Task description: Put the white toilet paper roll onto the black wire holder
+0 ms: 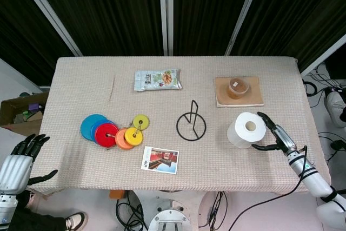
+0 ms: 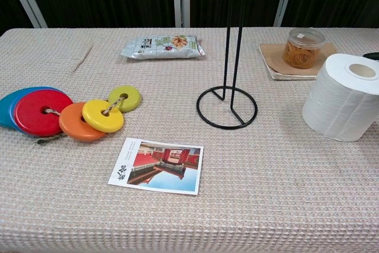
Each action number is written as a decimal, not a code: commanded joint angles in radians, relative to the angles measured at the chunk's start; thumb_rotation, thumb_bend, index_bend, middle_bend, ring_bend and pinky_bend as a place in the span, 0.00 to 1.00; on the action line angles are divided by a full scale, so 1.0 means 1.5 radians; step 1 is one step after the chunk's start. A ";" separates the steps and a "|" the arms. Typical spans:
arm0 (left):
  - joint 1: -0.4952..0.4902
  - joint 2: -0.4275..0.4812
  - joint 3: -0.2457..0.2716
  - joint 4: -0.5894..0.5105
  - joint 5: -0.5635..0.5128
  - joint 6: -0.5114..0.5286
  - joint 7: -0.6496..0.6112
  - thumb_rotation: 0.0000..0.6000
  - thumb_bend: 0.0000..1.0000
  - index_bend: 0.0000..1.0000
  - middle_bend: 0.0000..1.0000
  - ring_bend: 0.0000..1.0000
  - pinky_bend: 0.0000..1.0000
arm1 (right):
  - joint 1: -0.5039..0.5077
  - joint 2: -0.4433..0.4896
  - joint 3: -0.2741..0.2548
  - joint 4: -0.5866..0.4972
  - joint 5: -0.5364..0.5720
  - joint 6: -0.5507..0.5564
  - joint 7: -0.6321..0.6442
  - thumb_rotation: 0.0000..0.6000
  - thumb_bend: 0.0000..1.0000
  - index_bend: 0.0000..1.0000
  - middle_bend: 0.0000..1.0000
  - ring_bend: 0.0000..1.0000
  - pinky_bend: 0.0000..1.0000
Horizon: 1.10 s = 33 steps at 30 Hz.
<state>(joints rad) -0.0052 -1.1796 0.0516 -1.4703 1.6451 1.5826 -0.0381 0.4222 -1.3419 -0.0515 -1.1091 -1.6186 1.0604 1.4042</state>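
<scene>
White toilet paper roll stands upright on table, right of black wire holder, well apart. Right hand cups its right side, fingers spread around it, grasp unconfirmed. Left hand open, empty, off table's left edge.

Black wire holder stands upright mid-table, its round base flat on the woven cloth, twin rods running up out of frame. Right of it, well apart, the white toilet paper roll sits on end, core hole up. Behind the roll, a clear tub on a tan board. Left of the holder, coloured discs strung on a cord. Behind-left, a snack packet. In front-left, a photo card.
</scene>
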 commanded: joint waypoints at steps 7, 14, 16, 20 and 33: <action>0.002 -0.002 0.001 0.002 -0.002 0.001 0.000 0.79 0.09 0.16 0.15 0.10 0.21 | 0.004 -0.007 -0.003 0.011 0.008 0.002 -0.005 1.00 0.00 0.00 0.00 0.00 0.00; -0.003 0.003 -0.003 -0.006 -0.003 -0.005 0.006 0.79 0.09 0.16 0.15 0.10 0.21 | 0.007 -0.014 -0.001 0.015 0.015 0.003 -0.007 1.00 0.00 0.00 0.00 0.00 0.00; -0.005 0.004 -0.002 -0.007 -0.002 -0.008 0.008 0.79 0.09 0.16 0.15 0.10 0.21 | 0.008 -0.015 0.000 0.015 0.018 0.003 -0.005 1.00 0.00 0.00 0.00 0.00 0.00; -0.008 0.006 -0.005 -0.008 -0.005 -0.011 0.005 0.78 0.09 0.16 0.15 0.10 0.21 | 0.017 -0.012 -0.004 0.014 0.011 -0.003 0.023 1.00 0.00 0.00 0.00 0.00 0.00; -0.009 0.009 -0.004 -0.009 -0.010 -0.017 0.003 0.79 0.09 0.16 0.15 0.10 0.21 | 0.039 -0.012 -0.011 0.012 0.017 -0.034 -0.020 1.00 0.01 0.00 0.07 0.02 0.05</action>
<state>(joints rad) -0.0190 -1.1663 0.0453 -1.4831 1.6295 1.5563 -0.0336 0.4783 -1.3607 -0.0715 -1.0852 -1.6024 1.0152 1.3928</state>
